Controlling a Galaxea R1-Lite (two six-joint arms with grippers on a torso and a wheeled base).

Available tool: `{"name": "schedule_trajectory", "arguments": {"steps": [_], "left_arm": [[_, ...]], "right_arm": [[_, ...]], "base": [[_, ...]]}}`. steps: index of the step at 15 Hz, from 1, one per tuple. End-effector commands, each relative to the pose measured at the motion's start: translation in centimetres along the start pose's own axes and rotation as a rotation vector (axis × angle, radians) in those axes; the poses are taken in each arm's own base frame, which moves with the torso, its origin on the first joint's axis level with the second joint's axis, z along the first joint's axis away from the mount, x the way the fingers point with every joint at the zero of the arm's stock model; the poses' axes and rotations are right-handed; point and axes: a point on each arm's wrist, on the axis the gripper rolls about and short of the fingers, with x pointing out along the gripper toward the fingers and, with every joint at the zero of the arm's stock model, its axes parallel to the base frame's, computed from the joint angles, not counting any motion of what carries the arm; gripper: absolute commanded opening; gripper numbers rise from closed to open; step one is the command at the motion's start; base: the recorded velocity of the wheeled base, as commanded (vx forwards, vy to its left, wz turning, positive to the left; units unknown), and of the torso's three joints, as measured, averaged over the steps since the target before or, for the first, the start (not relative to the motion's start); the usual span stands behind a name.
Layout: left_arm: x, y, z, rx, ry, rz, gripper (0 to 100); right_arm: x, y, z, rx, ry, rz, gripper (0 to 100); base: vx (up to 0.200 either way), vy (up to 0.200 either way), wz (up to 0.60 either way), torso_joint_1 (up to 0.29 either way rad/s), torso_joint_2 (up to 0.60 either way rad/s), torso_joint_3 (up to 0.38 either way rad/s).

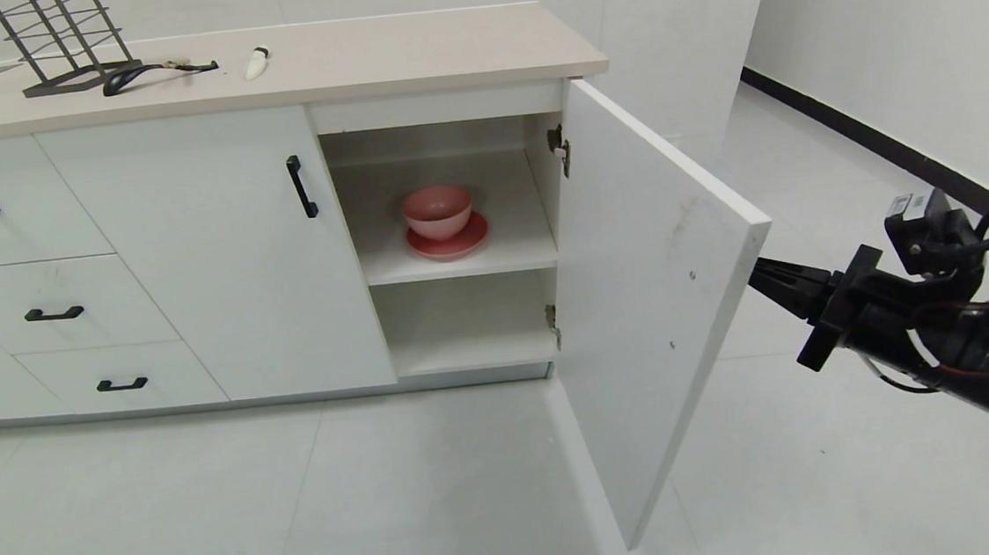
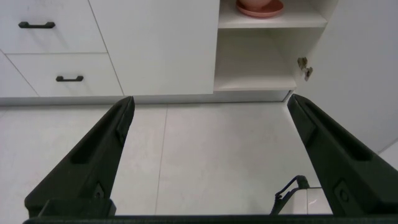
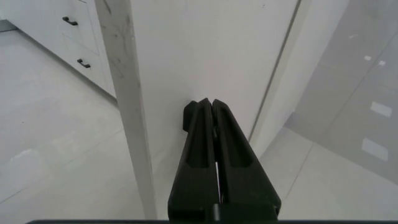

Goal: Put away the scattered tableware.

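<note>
- Head view: the bowl (image 1: 437, 211) sits on the plate (image 1: 448, 244) on the upper shelf (image 1: 510, 254) of the cabinet, so these 2 pieces seem to be put away.
- The door (image 1: 638, 301) stands wide open. I judge that shutting it is the 1 step left here.
- On the counter (image 1: 406, 55) lie a black utensil (image 1: 152, 72) and a small white thing (image 1: 256, 62), beside a wire rack (image 1: 66, 42). I cannot tell if they count as tableware to store.
- The right arm is on the outer side of the door, with its tip hidden behind the door's edge.
- Left wrist view: the left gripper (image 2: 209, 99) has its 2 fingers spread wide with nothing between them. It hangs over the floor, facing the cabinet, well apart from the shelf.
- Right wrist view: the right gripper (image 3: 208, 109) has its fingers pressed together and holds nothing. The tips are at the door's outer face, near its free edge. This looks like a position for pushing the door shut.
</note>
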Motion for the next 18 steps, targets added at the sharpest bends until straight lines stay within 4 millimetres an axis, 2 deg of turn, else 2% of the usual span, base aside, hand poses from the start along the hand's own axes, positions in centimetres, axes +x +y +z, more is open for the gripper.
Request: {"name": "schedule_trajectory", "arguments": {"steps": [1,8,16,18], "left_arm": [[0.0,0.0,0.0,0.000,0.000,0.000,100],[0.0,0.0,0.0,0.000,0.000,0.000,100],[0.0,0.0,0.0,0.000,0.002,0.000,100],[0.0,0.0,0.0,0.000,0.000,0.000,100]], "right_arm": [[0.1,0.2,0.1,0.000,-0.002,0.009,0],[1.3,2.2,0.1,0.006,-0.010,0.096,0],[3.6,4.5,1.1,-0.001,-0.064,0.202,0],[4.6,5.1,1.2,0.000,-0.078,0.220,0]], "base": [[0.000,0.000,0.00,0.000,0.00,0.000],[0.000,0.000,0.00,0.000,0.00,0.000],[0.000,0.000,0.00,0.000,0.00,0.000],[0.000,0.000,0.00,0.000,0.00,0.000]]}}
